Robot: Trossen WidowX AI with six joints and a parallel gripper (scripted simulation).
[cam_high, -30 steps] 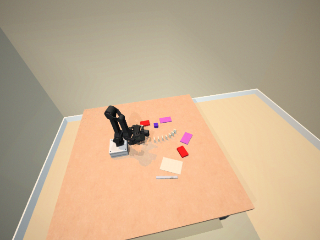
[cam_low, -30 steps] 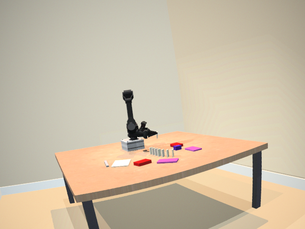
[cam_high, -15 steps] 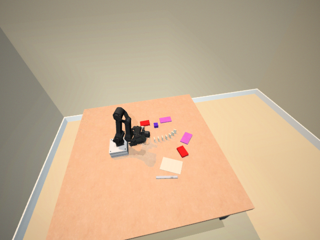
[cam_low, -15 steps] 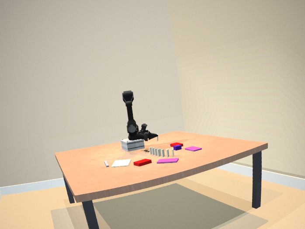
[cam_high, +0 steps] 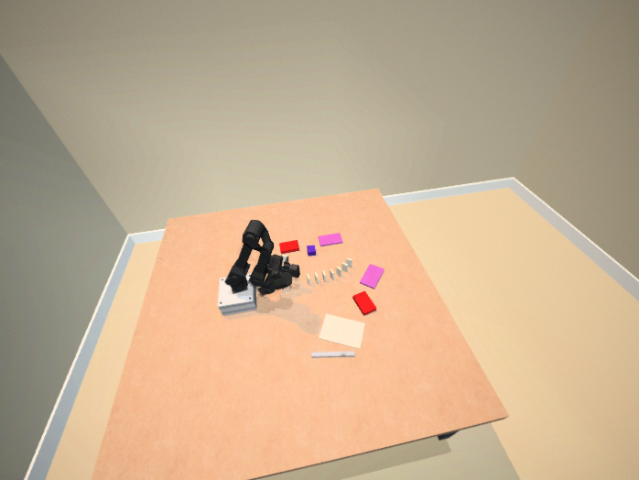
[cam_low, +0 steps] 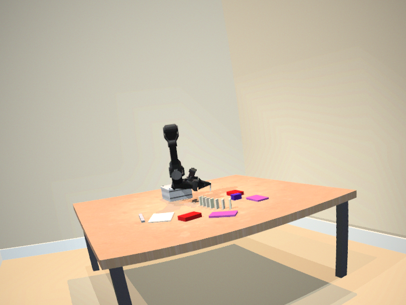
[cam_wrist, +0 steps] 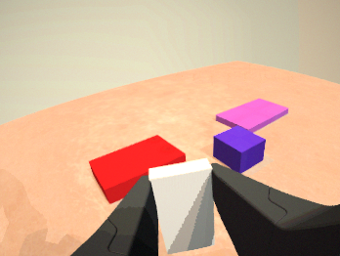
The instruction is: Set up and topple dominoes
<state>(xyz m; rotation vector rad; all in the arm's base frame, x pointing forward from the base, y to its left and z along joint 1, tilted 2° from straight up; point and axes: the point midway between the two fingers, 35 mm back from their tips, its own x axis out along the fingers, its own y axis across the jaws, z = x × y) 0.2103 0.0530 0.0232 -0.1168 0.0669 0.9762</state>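
My gripper (cam_low: 210, 183) (cam_wrist: 179, 178) is shut on a white domino (cam_high: 285, 257) (cam_low: 210, 187) (cam_wrist: 182, 205). The domino hangs roughly upright between the fingertips and appears raised above the table. It is left of and behind the row's robot-side end in the top view. Several pale dominoes stand upright in a gently curved row, including a middle one (cam_high: 332, 275) (cam_low: 216, 203), the one at the robot-side end (cam_high: 308, 279) (cam_low: 200, 200) and the one at the far end (cam_high: 349, 262) (cam_low: 230, 203). The row is outside the wrist view.
A red block (cam_high: 289, 246) (cam_low: 235, 192) (cam_wrist: 137, 161), purple cube (cam_high: 310, 250) (cam_low: 235, 196) (cam_wrist: 239, 147) and pink tile (cam_high: 330, 239) (cam_low: 257, 198) (cam_wrist: 254, 113) lie behind the row. Another pink tile (cam_high: 372, 276), another red block (cam_high: 364, 302), a cream sheet (cam_high: 341, 330) and a pale bar (cam_high: 332, 354) lie elsewhere.
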